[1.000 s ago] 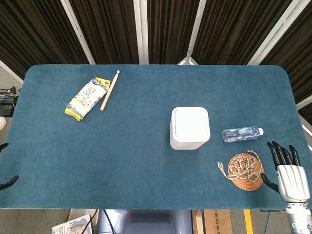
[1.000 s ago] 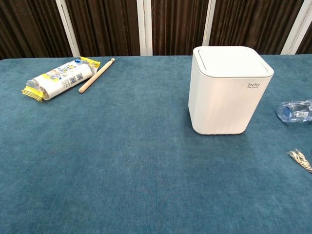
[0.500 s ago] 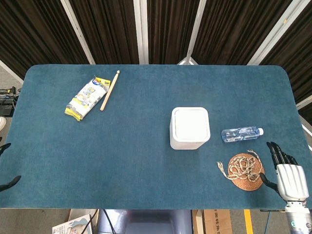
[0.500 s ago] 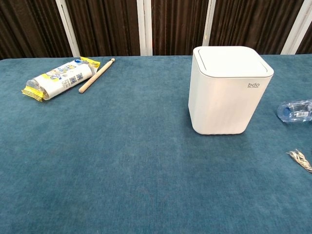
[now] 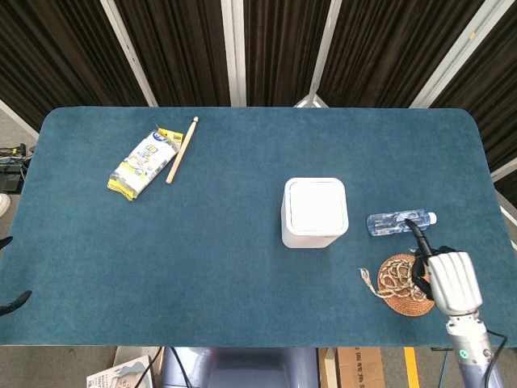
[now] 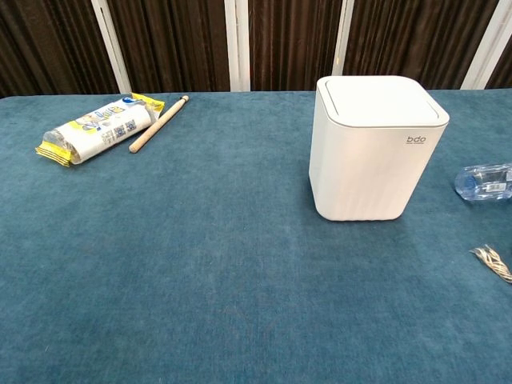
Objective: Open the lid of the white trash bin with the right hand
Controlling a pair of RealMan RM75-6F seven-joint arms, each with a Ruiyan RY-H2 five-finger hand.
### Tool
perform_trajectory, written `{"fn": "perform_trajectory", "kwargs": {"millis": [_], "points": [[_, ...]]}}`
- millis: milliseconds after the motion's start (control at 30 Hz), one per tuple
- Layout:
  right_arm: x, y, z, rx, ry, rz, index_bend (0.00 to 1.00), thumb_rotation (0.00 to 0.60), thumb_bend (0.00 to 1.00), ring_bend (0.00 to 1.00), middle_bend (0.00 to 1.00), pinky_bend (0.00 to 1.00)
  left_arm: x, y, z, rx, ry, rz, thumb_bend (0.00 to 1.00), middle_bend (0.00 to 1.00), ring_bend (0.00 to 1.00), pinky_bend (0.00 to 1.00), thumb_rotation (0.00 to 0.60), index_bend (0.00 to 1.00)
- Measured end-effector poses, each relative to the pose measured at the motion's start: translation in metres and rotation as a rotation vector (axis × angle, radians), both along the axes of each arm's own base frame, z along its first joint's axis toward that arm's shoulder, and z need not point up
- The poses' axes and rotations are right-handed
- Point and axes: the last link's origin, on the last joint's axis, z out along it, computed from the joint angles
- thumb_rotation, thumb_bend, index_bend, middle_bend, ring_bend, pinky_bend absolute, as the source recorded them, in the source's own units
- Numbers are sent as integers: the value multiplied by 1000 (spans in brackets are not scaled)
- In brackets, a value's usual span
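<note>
In the head view the white trash bin [image 5: 314,212] stands right of centre on the counter [image 5: 242,259] with its lid [image 5: 316,204] flat and closed, while the right hand [image 5: 443,276] hangs over a woven coaster [image 5: 396,284] well apart from it, holding nothing, one finger out and the others hard to read; I judge the task barely begun, with the reach and lift left

In the chest view the bin's lid sits shut and no hand shows
</note>
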Motion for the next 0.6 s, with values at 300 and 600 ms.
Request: {"fn": "perform_trajectory", "kwargs": {"millis": [300, 600], "points": [[39, -28, -14, 194, 129, 43, 140, 600, 964, 877, 833, 770, 0, 1, 1, 43, 10, -6, 164, 38, 0, 0, 600, 167], [78, -46, -25, 271, 189, 53, 140, 600, 976, 880, 835, 770, -1, 1, 0, 36, 9, 18, 164, 38, 0, 0, 600, 167]]}}
